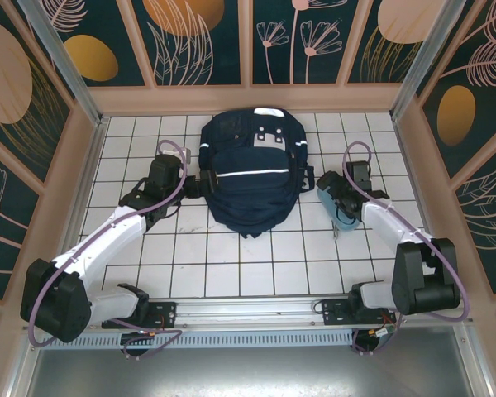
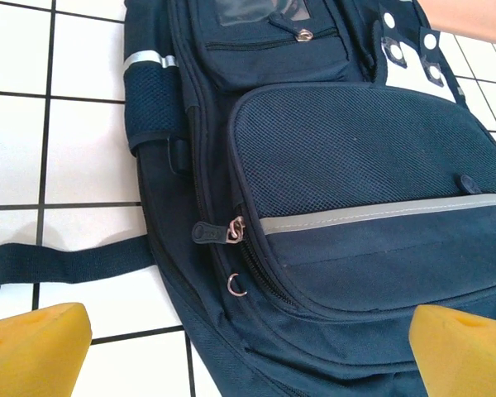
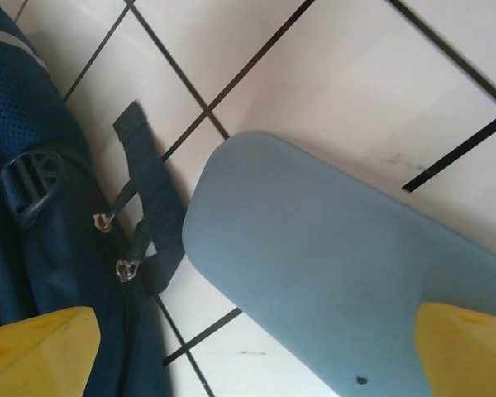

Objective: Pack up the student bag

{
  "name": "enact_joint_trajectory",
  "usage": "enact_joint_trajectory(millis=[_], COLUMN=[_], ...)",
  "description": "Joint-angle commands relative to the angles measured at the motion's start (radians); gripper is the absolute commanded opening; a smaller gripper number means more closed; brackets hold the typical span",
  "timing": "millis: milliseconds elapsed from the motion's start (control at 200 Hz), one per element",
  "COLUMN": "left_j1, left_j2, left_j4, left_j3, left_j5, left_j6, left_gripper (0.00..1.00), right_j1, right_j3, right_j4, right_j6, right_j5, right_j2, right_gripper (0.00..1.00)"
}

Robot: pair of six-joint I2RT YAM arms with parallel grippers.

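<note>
Left fingers (image 2: 35,349) apart at student bag (image 1: 252,178) zipper side; right fingers (image 3: 38,347) apart over light-blue item (image 3: 314,273), partly cropped, identity unclear.

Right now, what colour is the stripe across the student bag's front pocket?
Silver-grey stripe on the navy student bag; clearest in the left wrist view.
</note>
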Motion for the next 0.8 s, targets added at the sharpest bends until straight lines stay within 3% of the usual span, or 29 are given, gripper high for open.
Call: enact_joint_trajectory(millis=[0, 120, 270, 380, 616, 796], left_j1=[0.001, 0.001, 0.001, 0.001, 0.001, 0.001], left_j2=[-0.015, -0.015, -0.018, -0.025, -0.025, -0.015], left_j4=[-0.004, -0.001, 0.000, -0.001, -0.030, -0.019], left_j3=[-0.007, -0.014, -0.021, -0.029, -0.041, -0.039], left_j5=[0.020, 0.033, 0.035, 0.032, -0.001, 0.016], left_j6=[-0.010, -0.010, -0.009, 0.000, 0.022, 0.015], left_gripper=[0.98, 0.98, 0.99, 0.98, 0.99, 0.98], right_j1=[-0.001, -0.046, -0.122, -0.116, -0.105, -0.098], right_j3=[0.068, 0.083, 0.048, 0.020, -0.102, -0.184], right_j4=[-0.108, -0.137, -0.105, -0.115, -0.121, -0.077], right_j6=[-0.160, -0.217, -0.251, -0.252, -0.193, -0.161], right_j5=[0.066, 0.090, 0.005, 0.004, -0.169, -0.391], right_j2=[0.008, 0.070, 0.122, 0.120, -0.045, -0.148], right_gripper=[0.99, 0.99, 0.99, 0.99, 0.99, 0.99])
